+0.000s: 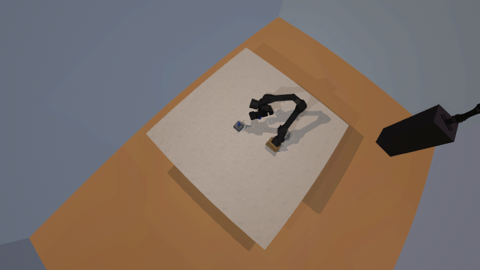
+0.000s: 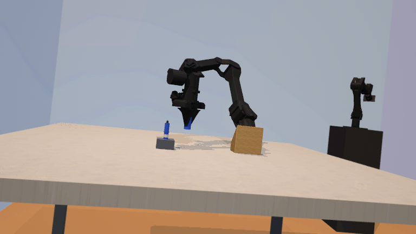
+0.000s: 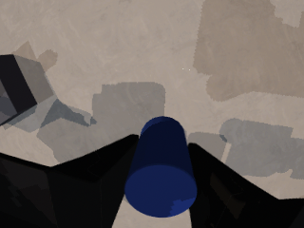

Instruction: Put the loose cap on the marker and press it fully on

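Observation:
My gripper (image 2: 187, 124) (image 3: 162, 146) is shut on the blue cap (image 2: 187, 126) (image 3: 161, 190) and holds it in the air above the table. In the wrist view the cap stands lengthwise between the two black fingers, its closed end toward the camera. In the exterior view its lower end shows below the fingertips. The blue marker (image 2: 166, 128) (image 1: 239, 124) stands upright in the dark grey holder block (image 2: 164, 143) (image 1: 238, 129), its dark tip uncovered at the top. The marker and block are to the left of the gripper in the top and exterior views. The cap is apart from the marker.
The pale table (image 1: 212, 154) (image 2: 122, 163) carries the arm's wooden base block (image 1: 272, 144) (image 2: 248, 140), right of the holder. Another black arm stands on a dark pedestal (image 1: 417, 134) (image 2: 354, 146) beyond the table. A dark block corner (image 3: 16, 85) shows at the left edge of the wrist view.

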Controlling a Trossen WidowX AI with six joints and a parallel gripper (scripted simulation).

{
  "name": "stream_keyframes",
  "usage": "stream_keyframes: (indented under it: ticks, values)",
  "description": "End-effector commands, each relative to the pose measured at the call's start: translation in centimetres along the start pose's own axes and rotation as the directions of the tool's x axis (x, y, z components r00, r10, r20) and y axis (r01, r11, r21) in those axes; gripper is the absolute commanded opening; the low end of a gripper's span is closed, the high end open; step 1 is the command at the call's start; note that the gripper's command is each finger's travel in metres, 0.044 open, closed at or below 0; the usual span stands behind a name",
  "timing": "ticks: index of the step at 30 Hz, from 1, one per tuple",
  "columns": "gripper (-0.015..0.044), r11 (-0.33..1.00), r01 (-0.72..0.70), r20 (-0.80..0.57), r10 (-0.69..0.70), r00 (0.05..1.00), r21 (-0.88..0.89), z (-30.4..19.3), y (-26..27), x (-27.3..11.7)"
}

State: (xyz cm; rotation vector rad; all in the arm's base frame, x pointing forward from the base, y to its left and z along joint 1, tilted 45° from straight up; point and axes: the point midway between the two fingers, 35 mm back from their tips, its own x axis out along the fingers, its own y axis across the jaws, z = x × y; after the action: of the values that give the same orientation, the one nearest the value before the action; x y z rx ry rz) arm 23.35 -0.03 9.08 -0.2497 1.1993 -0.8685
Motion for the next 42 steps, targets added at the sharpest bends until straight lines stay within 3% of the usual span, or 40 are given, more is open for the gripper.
stream_keyframes:
  ticks: [1, 42]
  values:
    - [0.0, 1.0, -0.004, -0.002, 0.004, 1.0, -0.02, 0.3, 1.0, -0.5]
    - [0.0, 1.0, -0.016, -0.005, 0.016, 1.0, 0.023, 1.0, 12.5, -4.4]
